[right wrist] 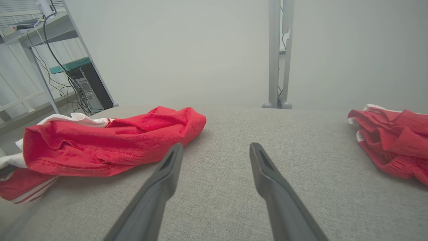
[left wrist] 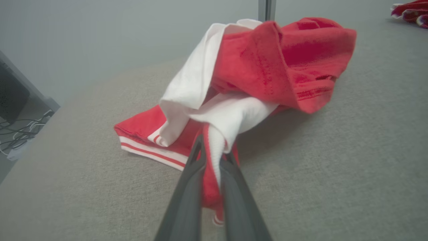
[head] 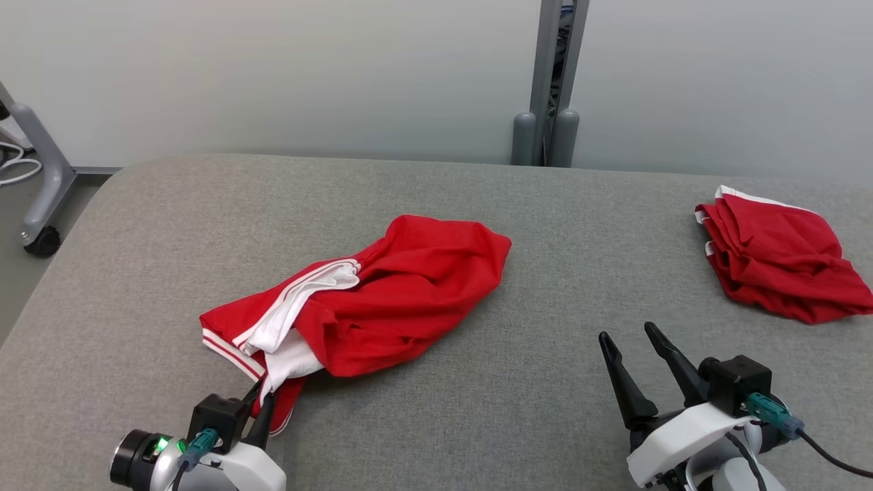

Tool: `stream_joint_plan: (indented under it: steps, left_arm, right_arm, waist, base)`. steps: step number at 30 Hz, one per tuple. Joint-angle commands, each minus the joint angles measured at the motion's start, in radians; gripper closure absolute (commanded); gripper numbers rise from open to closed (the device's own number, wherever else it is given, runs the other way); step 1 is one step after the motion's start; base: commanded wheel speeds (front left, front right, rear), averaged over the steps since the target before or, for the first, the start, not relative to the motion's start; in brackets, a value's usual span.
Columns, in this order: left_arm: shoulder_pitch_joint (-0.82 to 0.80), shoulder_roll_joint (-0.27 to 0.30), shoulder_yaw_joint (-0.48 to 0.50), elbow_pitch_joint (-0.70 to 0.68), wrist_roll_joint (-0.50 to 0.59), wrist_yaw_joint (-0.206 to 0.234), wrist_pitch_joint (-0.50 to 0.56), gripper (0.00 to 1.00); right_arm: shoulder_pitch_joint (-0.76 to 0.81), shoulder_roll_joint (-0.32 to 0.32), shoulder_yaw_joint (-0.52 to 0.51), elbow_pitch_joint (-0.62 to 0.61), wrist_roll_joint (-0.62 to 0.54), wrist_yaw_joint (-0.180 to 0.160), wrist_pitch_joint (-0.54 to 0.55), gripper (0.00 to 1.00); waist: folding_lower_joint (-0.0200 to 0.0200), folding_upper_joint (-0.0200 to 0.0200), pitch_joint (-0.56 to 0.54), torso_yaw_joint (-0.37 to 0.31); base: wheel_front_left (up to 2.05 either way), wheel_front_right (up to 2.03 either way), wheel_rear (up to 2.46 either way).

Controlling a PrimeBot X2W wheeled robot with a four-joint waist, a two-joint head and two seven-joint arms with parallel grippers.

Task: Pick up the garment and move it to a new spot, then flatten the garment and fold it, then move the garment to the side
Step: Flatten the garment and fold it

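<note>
A crumpled red garment [head: 402,293] with white lining and white-striped hems lies left of the middle of the grey table [head: 518,402]. My left gripper [head: 262,402] is shut on the garment's near edge, pinching red and white cloth between its fingers [left wrist: 214,157]. The garment [left wrist: 281,63] bulges up behind the pinch in the left wrist view. My right gripper [head: 634,341] hovers open over bare table at the lower right, with nothing between its fingers [right wrist: 214,150]. The garment [right wrist: 113,144] lies to its left in the right wrist view.
A second red garment [head: 777,266], folded, lies at the table's far right edge [right wrist: 391,140]. A grey post [head: 549,88] stands behind the table against the pale wall. A wheeled stand leg [head: 41,191] is on the floor at the far left.
</note>
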Motion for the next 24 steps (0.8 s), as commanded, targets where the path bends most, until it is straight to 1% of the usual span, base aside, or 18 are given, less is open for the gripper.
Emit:
stream_joint_plan:
  steps: [1, 7, 9, 13, 15, 18, 19, 20, 21, 22, 23, 24]
  left_arm:
    - [0.021, 0.018, 0.009, -0.026, 0.0, 0.013, 0.007, 1.0]
    - [0.09, 0.062, 0.028, -0.1, -0.018, 0.043, 0.045, 1.0]
    - [0.111, 0.081, 0.041, -0.119, -0.019, 0.059, 0.047, 1.0]
    - [0.142, 0.098, 0.054, -0.153, -0.014, 0.1, 0.059, 1.0]
    - [0.156, 0.094, 0.058, -0.159, -0.031, 0.097, 0.069, 1.0]
    - [0.171, 0.071, 0.049, -0.141, -0.063, 0.064, 0.078, 1.0]
    - [0.174, 0.069, 0.045, -0.129, -0.068, 0.057, 0.083, 0.82]
    - [0.174, 0.069, 0.045, -0.129, -0.068, 0.057, 0.083, 0.82]
    - [0.176, 0.059, 0.044, -0.119, -0.08, 0.052, 0.08, 0.56]
    - [0.176, 0.052, 0.041, -0.111, -0.081, 0.05, 0.076, 0.19]
    - [0.176, 0.043, 0.041, -0.106, -0.088, 0.048, 0.068, 0.0]
    - [0.175, 0.037, 0.044, -0.1, -0.097, 0.043, 0.06, 0.0]
  right_arm:
    - [0.015, 0.0, -0.002, 0.002, 0.0, 0.0, -0.001, 0.0]
    - [0.015, 0.004, 0.001, 0.004, 0.002, 0.0, -0.001, 0.0]
    - [0.014, 0.003, 0.0, 0.004, 0.003, 0.0, -0.001, 0.0]
    - [0.017, -0.003, 0.002, 0.01, 0.007, 0.0, -0.001, 0.0]
    - [0.019, -0.003, 0.001, 0.011, 0.008, 0.0, -0.001, 0.0]
    - [0.012, -0.005, 0.009, 0.015, 0.011, 0.0, -0.001, 0.0]
    - [0.01, -0.004, 0.011, 0.016, 0.011, 0.0, -0.001, 0.0]
    - [0.01, -0.004, 0.011, 0.016, 0.011, 0.0, -0.001, 0.0]
    - [0.008, -0.003, 0.012, 0.016, 0.011, 0.0, -0.001, 0.0]
    - [0.007, -0.003, 0.013, 0.017, 0.013, 0.0, -0.001, 0.0]
    - [0.006, -0.004, 0.014, 0.017, 0.014, 0.0, -0.001, 0.0]
    - [0.005, -0.006, 0.014, 0.017, 0.014, 0.0, -0.001, 0.0]
  waist:
    - [0.0, 0.0, -0.011, 0.018]
    - [0.0, 0.0, -0.016, 0.033]
    - [0.0, 0.0, -0.016, 0.035]
    - [0.0, 0.0, -0.018, 0.045]
    - [0.0, 0.0, -0.019, 0.05]
    - [0.0, 0.0, -0.02, 0.052]
    - [0.0, 0.0, -0.02, 0.052]
    - [0.0, 0.0, -0.02, 0.052]
    - [0.0, 0.0, -0.02, 0.052]
    - [0.0, 0.0, -0.021, 0.052]
    - [0.0, 0.0, -0.021, 0.052]
    - [0.0, 0.0, -0.021, 0.052]
  base:
    - [0.0, 0.0, 0.0]
    - [0.0, 0.0, 0.0]
    - [0.0, 0.0, 0.0]
    - [0.0, 0.0, 0.0]
    - [0.0, 0.0, 0.0]
    - [0.0, 0.0, 0.0]
    - [0.0, 0.0, 0.0]
    - [0.0, 0.0, 0.0]
    - [0.0, 0.0, 0.0]
    - [0.0, 0.0, 0.0]
    - [0.0, 0.0, 0.0]
    - [0.0, 0.0, 0.0]
